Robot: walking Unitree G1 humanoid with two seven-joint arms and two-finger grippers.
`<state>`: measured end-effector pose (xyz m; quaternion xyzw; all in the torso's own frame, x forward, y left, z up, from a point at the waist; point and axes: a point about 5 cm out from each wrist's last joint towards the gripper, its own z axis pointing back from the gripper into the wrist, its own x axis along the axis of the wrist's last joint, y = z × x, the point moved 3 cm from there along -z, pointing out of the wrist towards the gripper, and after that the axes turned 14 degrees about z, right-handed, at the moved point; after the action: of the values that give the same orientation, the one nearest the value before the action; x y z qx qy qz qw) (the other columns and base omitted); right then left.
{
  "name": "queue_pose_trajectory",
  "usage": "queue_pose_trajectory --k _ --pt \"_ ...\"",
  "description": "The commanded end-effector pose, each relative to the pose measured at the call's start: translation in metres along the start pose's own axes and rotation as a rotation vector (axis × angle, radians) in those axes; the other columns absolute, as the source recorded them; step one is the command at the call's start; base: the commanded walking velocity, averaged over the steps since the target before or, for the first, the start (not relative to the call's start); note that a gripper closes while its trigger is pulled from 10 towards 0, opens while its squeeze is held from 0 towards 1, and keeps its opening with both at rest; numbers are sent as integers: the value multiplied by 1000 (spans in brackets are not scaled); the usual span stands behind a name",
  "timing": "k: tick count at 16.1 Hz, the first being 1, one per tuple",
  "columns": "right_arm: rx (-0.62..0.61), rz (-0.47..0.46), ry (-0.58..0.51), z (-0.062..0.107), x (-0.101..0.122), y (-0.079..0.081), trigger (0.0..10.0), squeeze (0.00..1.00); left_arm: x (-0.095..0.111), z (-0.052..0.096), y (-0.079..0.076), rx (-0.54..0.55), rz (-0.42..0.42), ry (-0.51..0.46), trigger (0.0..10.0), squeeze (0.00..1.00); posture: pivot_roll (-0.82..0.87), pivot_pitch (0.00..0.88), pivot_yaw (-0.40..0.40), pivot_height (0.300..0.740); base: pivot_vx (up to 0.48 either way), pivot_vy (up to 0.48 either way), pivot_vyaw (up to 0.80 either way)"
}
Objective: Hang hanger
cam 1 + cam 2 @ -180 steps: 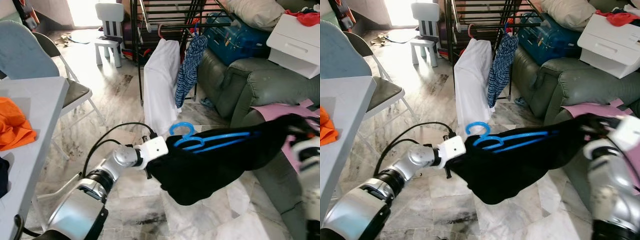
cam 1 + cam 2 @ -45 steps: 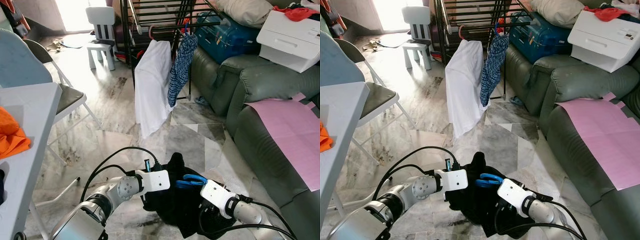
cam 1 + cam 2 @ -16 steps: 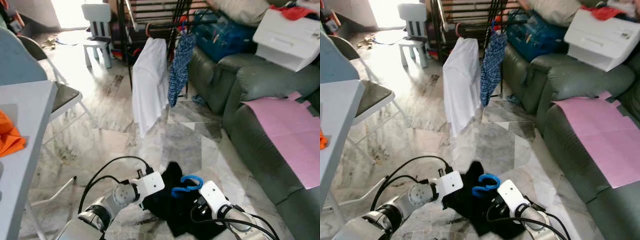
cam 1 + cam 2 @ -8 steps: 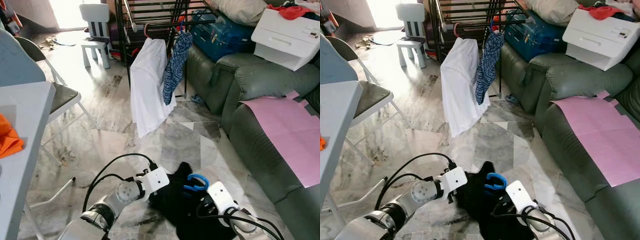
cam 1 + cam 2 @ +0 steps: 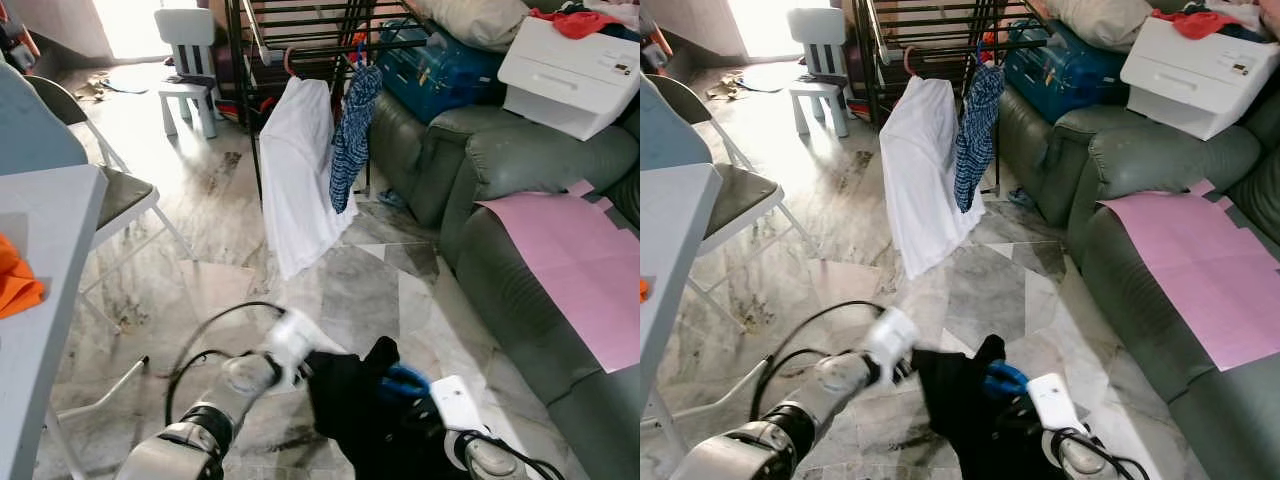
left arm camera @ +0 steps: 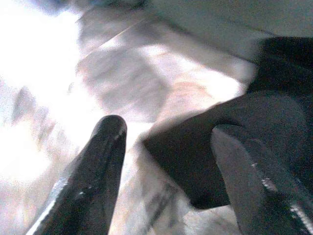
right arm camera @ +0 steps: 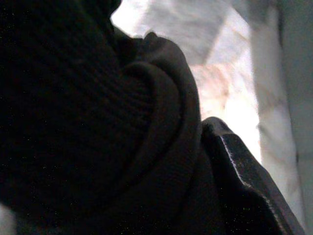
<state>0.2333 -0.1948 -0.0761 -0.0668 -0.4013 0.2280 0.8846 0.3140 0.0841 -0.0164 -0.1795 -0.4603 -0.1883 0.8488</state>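
A black garment [image 5: 355,405] on a blue hanger [image 5: 405,380] hangs low over the marble floor, bunched up, with just the hanger's hook showing. My right gripper [image 5: 428,408] is shut on the garment at the hanger; in the right wrist view the black cloth [image 7: 98,112] presses against one finger [image 7: 244,171]. My left gripper [image 6: 168,128] is open beside the garment's left edge, blurred in the eye views, with the cloth [image 6: 220,147] lying loose by one finger. A black drying rack [image 5: 300,30] stands farther ahead.
On the rack hang a white shirt [image 5: 295,170] and a blue patterned garment [image 5: 352,135]. A green sofa [image 5: 520,180] with a pink sheet [image 5: 580,260] runs along the right. At the left stand a folding chair [image 5: 120,190] and a table [image 5: 50,330].
My left gripper has opened and drawn back to the left off the garment. The garment now hangs from the right gripper alone and sits a little farther right.
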Motion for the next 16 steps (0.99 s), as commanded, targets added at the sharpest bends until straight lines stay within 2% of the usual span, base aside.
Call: queue_pose_trajectory --k 1,2,4,5,6,7,8,9,12,16 --pt "-59 -82 12 -1 1 -9 0 0 -13 5 13 97 75 39 10000 1000 -59 0 -9 740 0 0 0" --pt "-81 -131 25 -1 -2 -10 0 0 -18 8 20 152 99 55 10000 1000 -55 0 -15 740 0 0 0" --pt "-144 -312 80 1 -15 -9 0 0 -38 17 35 296 144 116 10000 1000 -36 0 -29 740 0 0 0" --pt "-162 -400 110 2 -23 -6 0 0 -48 20 35 308 184 146 10000 1000 -23 0 -35 740 0 0 0" --pt "-165 -442 135 3 -28 -3 7725 0 -54 22 34 320 203 158 10000 957 -16 0 -38 740 0 0 0" --pt "-173 -478 162 3 -32 1 10000 0 -62 24 33 341 241 180 10000 216 -9 0 -41 740 0 0 0" --pt "-175 -491 166 3 -33 2 10000 0 -64 25 33 350 260 191 10000 82 -6 0 -42 740 0 0 0" --pt "-173 -497 170 3 -33 3 10000 0 -65 25 34 361 276 194 10000 0 -3 0 -46 740 0 0 0" --pt "-141 -467 181 2 -32 13 10000 0 -66 29 41 383 244 205 10000 0 6 0 -51 740 0 0 0" --pt "-146 -454 166 2 -31 11 10000 0 -74 34 44 388 237 228 10000 0 -10 0 -43 740 0 -344 120"
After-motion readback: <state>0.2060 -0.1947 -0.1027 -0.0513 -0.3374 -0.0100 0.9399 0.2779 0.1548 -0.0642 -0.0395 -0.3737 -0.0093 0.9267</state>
